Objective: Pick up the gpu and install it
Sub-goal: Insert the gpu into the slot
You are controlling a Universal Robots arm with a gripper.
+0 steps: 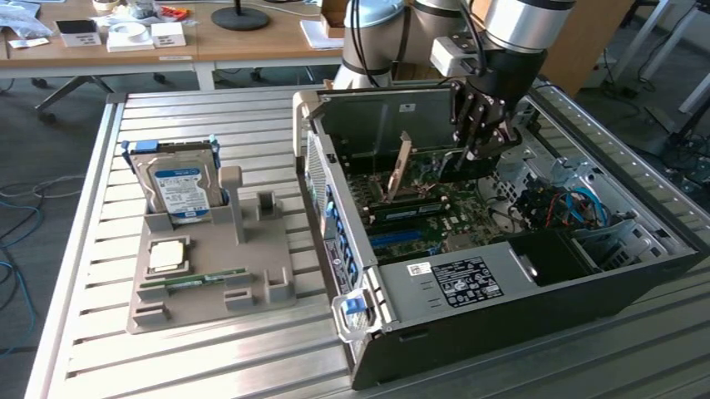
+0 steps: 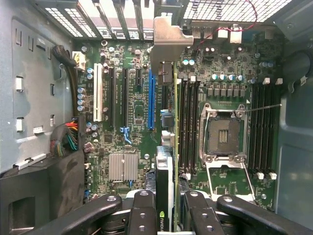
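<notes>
1. Wrist view: the gpu, a thin flat expansion card with a dark face, a yellow-green board edge and a silver metal end bracket, is seen edge-on over the green motherboard.
2. The black tool pinches this card, with a finger pressed against each face.
3. The card is held inside the open dark computer case, running alongside the long blue expansion slot, between it and the black memory slots. Whether its lower edge touches a slot cannot be told.
4. Its silver bracket end lies close to the case's slotted rear wall.
5. A small green-and-white swirl emblem sits on the card's upper edge between the fingers; the word "NVIDIA" is legible beside it.
6. Exterior view: a black label with white print lies on a bay inside the case, and a silver hard drive with a blue label stands in a grey plastic holder on the slatted metal table. The writing on both is too small to read.
</notes>
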